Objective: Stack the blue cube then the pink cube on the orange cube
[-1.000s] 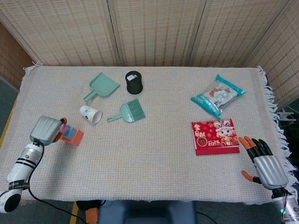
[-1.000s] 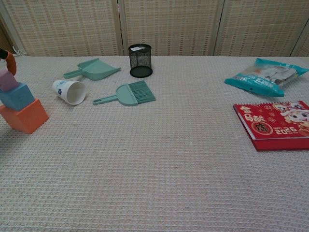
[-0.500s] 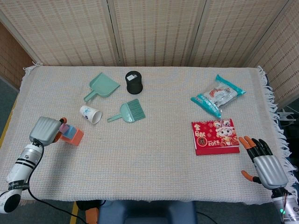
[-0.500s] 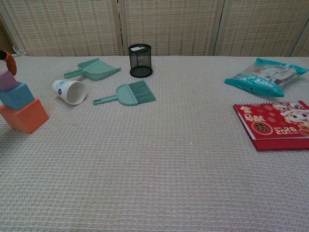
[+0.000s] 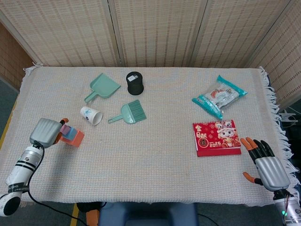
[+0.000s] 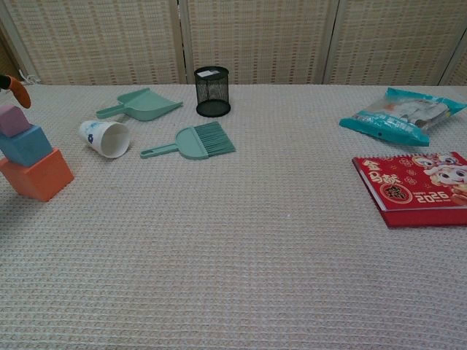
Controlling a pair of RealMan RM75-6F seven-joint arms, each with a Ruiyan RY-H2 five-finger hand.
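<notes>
Orange cube (image 6: 35, 173) sits near the table's left edge, blue cube (image 6: 25, 144) on it, pink cube (image 6: 13, 119) on top; stack looks complete, each cube a little off-square from the one below. Left hand (image 5: 44, 132) is just left of the stack, back of hand to the head camera. In chest view one orange fingertip (image 6: 19, 93) shows above and just clear of the pink cube, so it appears to be holding nothing; whether the rest of the fingers are spread or curled I cannot tell. Stack lies to the hand's right, so I'd back out left and up, away from the cubes. Little cloth between hand and tablecloth (image 5: 155, 174) edge on that side. Paper cup (image 5: 91, 115) lies on its side up-right of the stack, near but apart. Right hand (image 5: 266, 164) is far across at the right edge, fingers spread, empty, just right of the red calendar (image 5: 217, 137); not involved.
</notes>
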